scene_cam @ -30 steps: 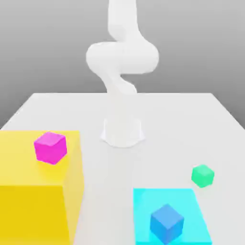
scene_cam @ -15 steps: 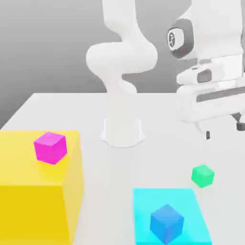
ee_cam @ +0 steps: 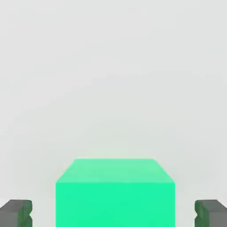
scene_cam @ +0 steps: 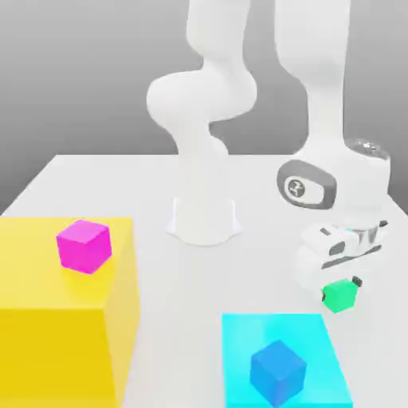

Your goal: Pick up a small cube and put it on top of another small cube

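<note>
White table (scene_cam: 263,199) under a grey backdrop. The gripper (scene_cam: 344,287) is hanging over the green cube (scene_cam: 341,296) at about 4 o'clock from the arm base; its fingertips (ee_cam: 17,213) are standing apart either side, not touching it. The magenta cube (scene_cam: 83,245) is sitting on the yellow block (scene_cam: 56,343) at 8 o'clock.
</note>
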`<action>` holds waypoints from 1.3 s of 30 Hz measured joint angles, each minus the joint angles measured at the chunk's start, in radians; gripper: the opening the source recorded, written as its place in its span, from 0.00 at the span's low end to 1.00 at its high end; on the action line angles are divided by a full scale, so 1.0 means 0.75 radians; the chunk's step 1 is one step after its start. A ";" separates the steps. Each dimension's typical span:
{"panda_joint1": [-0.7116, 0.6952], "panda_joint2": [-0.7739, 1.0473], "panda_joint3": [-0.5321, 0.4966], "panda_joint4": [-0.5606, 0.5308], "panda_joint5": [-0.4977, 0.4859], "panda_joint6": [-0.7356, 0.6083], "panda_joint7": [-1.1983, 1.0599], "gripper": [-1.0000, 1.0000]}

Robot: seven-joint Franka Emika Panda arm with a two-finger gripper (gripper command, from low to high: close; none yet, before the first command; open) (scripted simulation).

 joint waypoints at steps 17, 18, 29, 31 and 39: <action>-0.315 -0.445 0.106 0.043 0.415 -0.476 -0.493 0.00; -0.359 -0.467 0.078 0.070 0.419 -0.525 -0.538 0.00; -0.701 -0.702 -0.270 0.365 0.366 -1.052 -0.963 0.00; -0.769 -0.745 -0.336 0.418 0.345 -1.148 -1.032 0.00; -0.909 -0.749 -0.497 0.415 0.305 -1.147 -1.189 1.00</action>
